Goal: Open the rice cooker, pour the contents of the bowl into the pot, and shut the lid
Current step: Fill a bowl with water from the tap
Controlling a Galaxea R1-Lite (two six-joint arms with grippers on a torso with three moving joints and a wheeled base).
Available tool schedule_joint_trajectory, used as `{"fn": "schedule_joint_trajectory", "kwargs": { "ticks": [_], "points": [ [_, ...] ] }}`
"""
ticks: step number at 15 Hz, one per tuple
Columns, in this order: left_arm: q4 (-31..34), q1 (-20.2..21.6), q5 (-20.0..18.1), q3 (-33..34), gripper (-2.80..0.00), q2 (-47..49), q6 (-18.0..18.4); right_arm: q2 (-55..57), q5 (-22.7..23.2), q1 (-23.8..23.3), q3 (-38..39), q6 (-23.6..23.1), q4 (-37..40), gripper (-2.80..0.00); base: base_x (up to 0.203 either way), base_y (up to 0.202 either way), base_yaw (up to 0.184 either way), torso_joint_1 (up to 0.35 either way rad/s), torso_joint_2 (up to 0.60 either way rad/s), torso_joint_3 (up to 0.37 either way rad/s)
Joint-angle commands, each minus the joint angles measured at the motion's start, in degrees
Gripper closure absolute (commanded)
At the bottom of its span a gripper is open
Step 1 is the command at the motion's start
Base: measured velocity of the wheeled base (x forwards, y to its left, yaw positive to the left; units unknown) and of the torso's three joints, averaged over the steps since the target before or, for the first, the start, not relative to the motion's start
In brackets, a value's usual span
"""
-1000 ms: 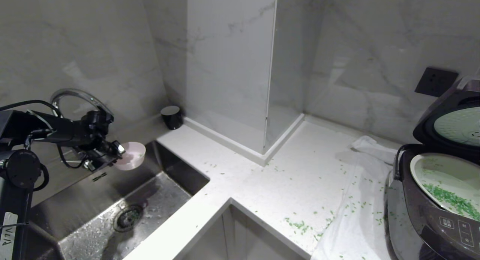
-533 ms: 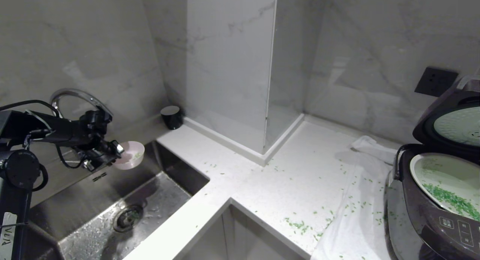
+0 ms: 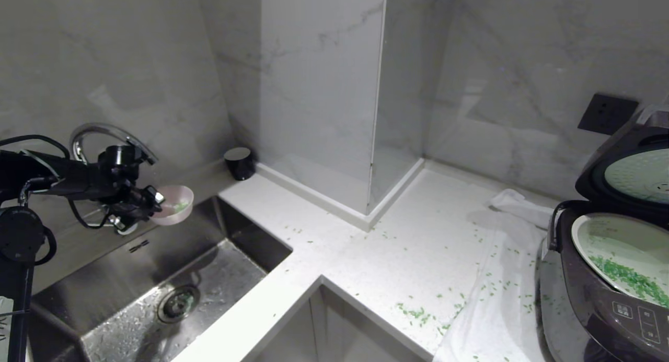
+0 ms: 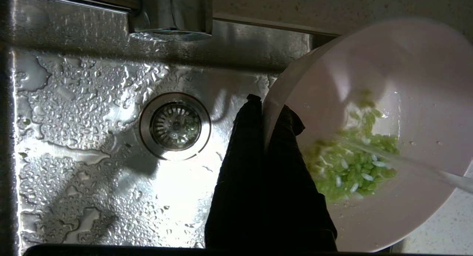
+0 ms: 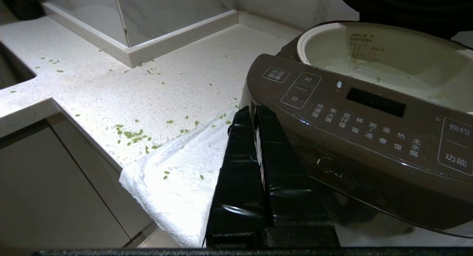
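Since the earlier frame, the bowl [image 3: 175, 205], pinched at its rim by the closed left gripper [image 3: 151, 201], has been drawn back toward 9 o'clock over the sink [image 3: 219, 268], with green grains [image 4: 351, 163] retained, so pouring into the pot [image 3: 622, 257] at 3 o'clock remains outstanding; the right gripper [image 5: 251, 113] is parked closed and empty.

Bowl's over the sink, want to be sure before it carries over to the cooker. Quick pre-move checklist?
1. Grip: left gripper fingers pinch the bowl rim, one inside, one outside. ok.
2. Load: green grains sit in the bowl's low side, wet, with a thin stream of water running in. cannot tell if it will spill.
3. Lid raised. ok.
4. Pot seated in the rice cooker, some grains already inside. ok.
5. Path: countertop and white towel strewn with spilled grains. not ok.
6. Right gripper shut, parked by the cooker's front panel. ok.
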Motion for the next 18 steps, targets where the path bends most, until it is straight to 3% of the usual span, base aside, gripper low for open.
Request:
{"fn": "schedule_joint_trajectory", "kwargs": {
  "ticks": [1,18],
  "points": [
    [0.14,-0.04,-0.03,1.21,0.00,-0.27,-0.08,0.05,0.03,0.00,0.09,-0.12,0.06,0.00,0.000,0.000,0.000,0.000,0.00,0.000],
    [0.21,-0.39,-0.18,3.10,0.00,-0.59,-0.03,0.05,0.03,0.00,0.09,-0.12,0.02,0.00,0.000,0.000,0.000,0.000,0.00,0.000]
  ]
}}
